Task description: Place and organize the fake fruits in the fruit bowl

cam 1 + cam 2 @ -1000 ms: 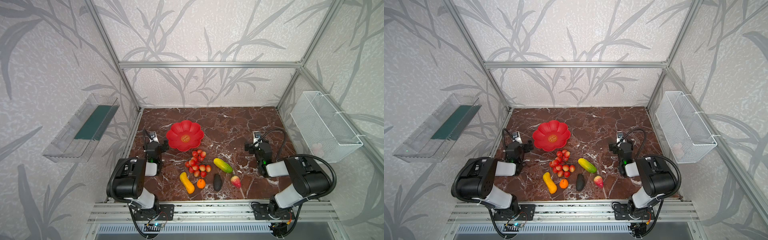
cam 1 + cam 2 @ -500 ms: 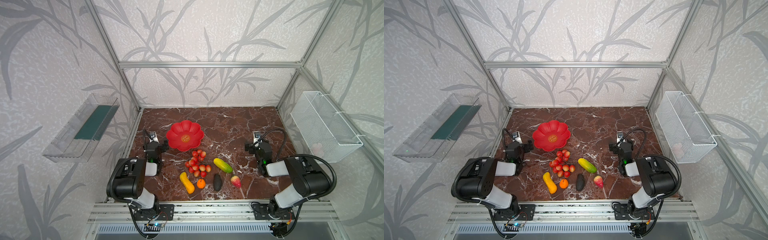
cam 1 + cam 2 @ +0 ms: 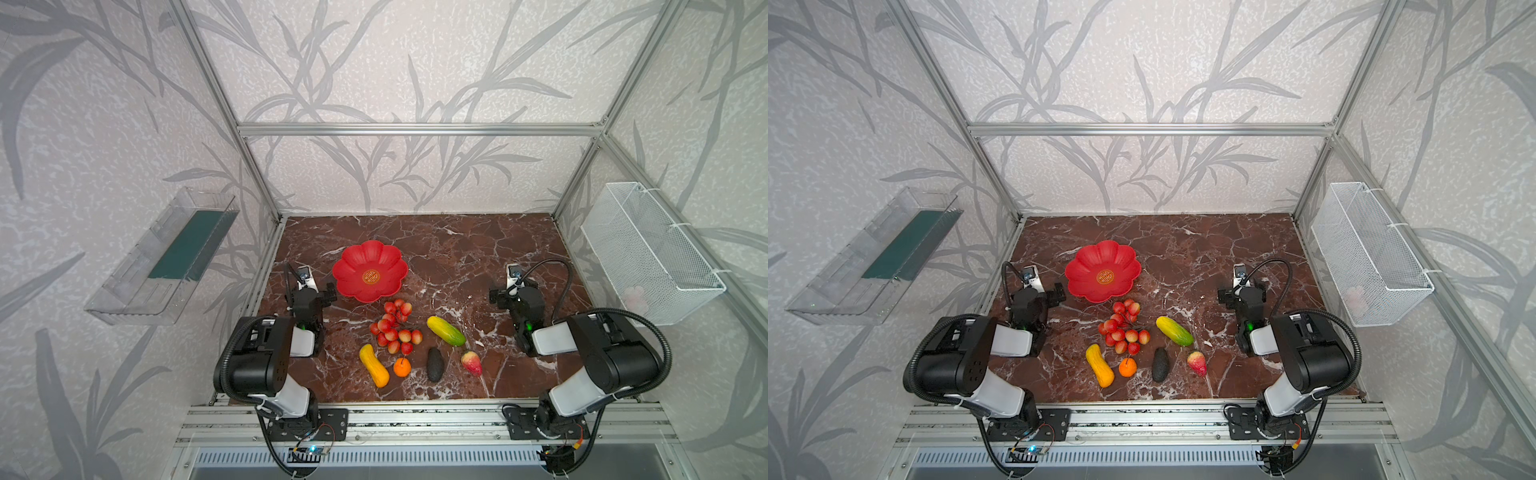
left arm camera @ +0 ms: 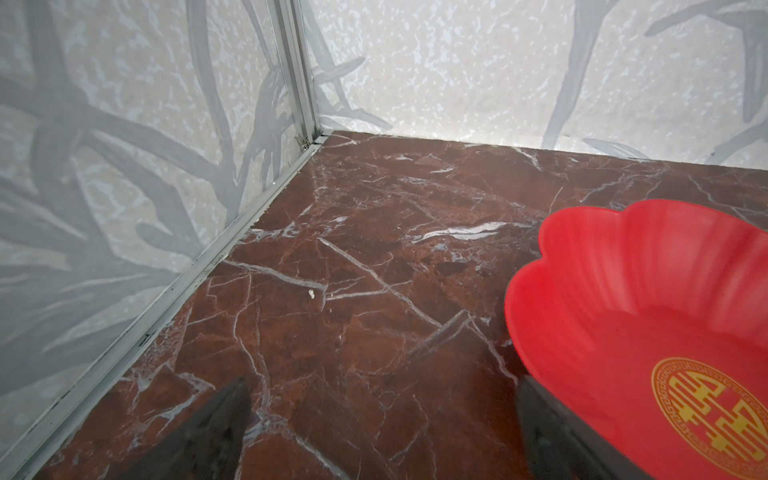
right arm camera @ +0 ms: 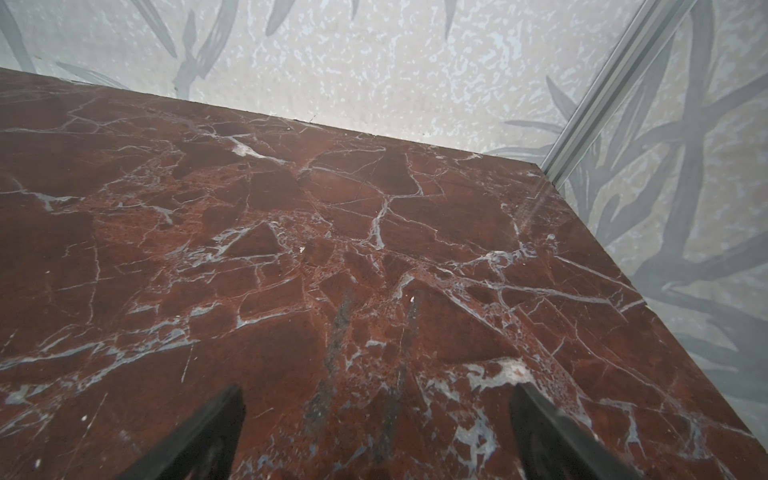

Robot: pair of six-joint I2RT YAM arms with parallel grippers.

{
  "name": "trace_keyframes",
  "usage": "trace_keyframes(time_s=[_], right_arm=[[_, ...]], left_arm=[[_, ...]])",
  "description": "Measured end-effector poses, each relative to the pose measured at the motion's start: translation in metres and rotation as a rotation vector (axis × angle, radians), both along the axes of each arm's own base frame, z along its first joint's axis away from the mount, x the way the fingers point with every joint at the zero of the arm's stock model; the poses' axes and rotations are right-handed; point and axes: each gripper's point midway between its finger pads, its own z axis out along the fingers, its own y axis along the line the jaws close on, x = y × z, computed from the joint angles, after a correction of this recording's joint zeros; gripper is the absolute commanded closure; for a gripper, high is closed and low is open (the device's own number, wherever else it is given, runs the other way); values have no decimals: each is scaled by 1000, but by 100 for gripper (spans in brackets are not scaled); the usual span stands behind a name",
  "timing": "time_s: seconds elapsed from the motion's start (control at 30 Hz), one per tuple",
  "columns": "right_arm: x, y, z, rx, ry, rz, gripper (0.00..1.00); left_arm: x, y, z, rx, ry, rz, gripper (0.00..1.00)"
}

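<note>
**Fruit lying loose on the worktop, bowl sitting empty**

The red bowl is sitting on the brown marble worktop, toward the left and behind the fruit, with nothing lying in it. The cherries are lying just in front of it, apart from its rim. Around them the yellow-green fruit is lying to the right, the yellow-orange fruit and the small orange nearer the front edge, then the avocado and the strawberry beside it. None of them is touching another, as far as both top views are showing.

The left gripper is hanging low beside the bowl's left rim, its jaws standing wide apart and holding nothing. The right gripper is hanging over bare marble well to the right of the fruit, its jaws likewise spread wide and empty.

A clear tray is hanging on the left wall and a white wire basket on the right wall, both off the worktop. Nothing is standing between the fruit and the bowl.
</note>
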Motion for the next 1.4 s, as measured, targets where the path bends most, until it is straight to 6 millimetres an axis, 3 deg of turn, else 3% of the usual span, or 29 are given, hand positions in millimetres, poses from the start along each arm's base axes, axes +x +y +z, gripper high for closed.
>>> trace_keyframes(time_s=[0.1, 0.17, 0.3, 0.37, 0.47, 0.6, 0.77, 0.87, 1.03, 1.17, 1.27, 1.4], right_arm=[[-2, -4, 0, -11, 33, -26, 1], [0, -9, 14, -7, 69, -62, 1], [23, -7, 100, 92, -3, -98, 1], [26, -1, 139, 161, -36, -79, 1], [15, 16, 157, 223, -6, 11, 2], [-15, 49, 129, 266, 173, 147, 6], [-79, 104, 83, 244, 458, 298, 10], [-120, 125, 70, 239, 574, 357, 13], [-184, 142, 36, 241, 741, 391, 17], [-225, 140, 0, 219, 878, 369, 20], [-240, 139, -15, 226, 925, 345, 23], [-243, 142, -23, 253, 944, 313, 26]], left_arm=[[-1, -1, 3, 3, -7, -1, 1], [-5, -1, 10, 11, -14, 13, 1], [-13, 5, 52, 15, -57, 89, 1], [-13, 8, 85, -20, -98, 124, 1], [-24, 9, 135, -117, -206, 147, 1], [-55, 8, 166, -271, -293, 149, 2], [-87, 3, 164, -327, -197, 129, 5], [-104, 2, 166, -319, -129, 136, 6], [-126, -1, 162, -310, -73, 119, 6], [-133, -2, 156, -308, -47, 113, 6], [-135, -2, 155, -304, -42, 113, 6], [-137, -2, 154, -303, -39, 113, 6]])
